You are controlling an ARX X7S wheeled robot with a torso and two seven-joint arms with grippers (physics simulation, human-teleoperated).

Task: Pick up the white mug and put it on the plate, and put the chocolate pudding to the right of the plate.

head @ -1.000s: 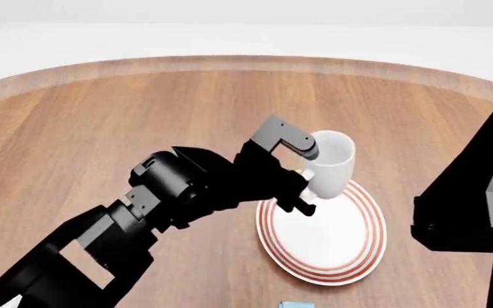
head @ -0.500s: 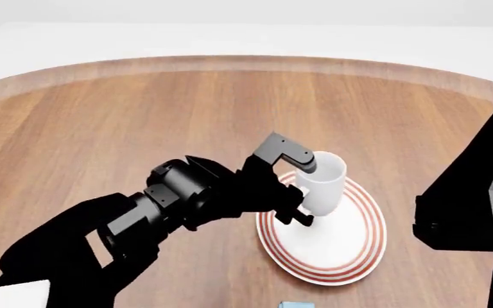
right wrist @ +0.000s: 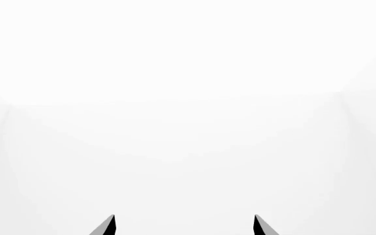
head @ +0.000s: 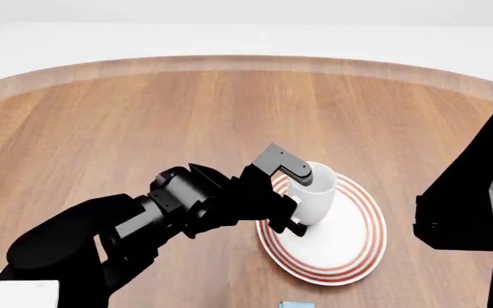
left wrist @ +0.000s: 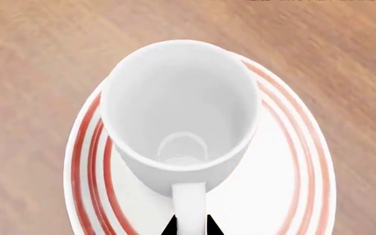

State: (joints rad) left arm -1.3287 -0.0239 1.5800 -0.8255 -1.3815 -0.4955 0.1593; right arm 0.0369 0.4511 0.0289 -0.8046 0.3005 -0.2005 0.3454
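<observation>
The big wooden table (head: 126,122) holds the plate (head: 349,253). The white mug (head: 311,199) stands upright on the plate's left part. The left gripper (head: 291,200) pinches the mug's handle (left wrist: 189,205). The right gripper (right wrist: 184,226) has its fingers spread apart. A bit of the chocolate pudding (head: 295,304) shows just in front of the plate.

Table (head: 126,122): lying under everything, extending far behind the plate.
Plate (head: 349,247): sitting on the table, right of centre in the head view.
White mug (head: 313,200): standing upright on the plate's left portion, handle pointing toward the left gripper (head: 291,200).
Left arm: reaching in from lower left.
Chocolate pudding (head: 295,304): lying before the plate, at the head view's bottom edge.
</observation>
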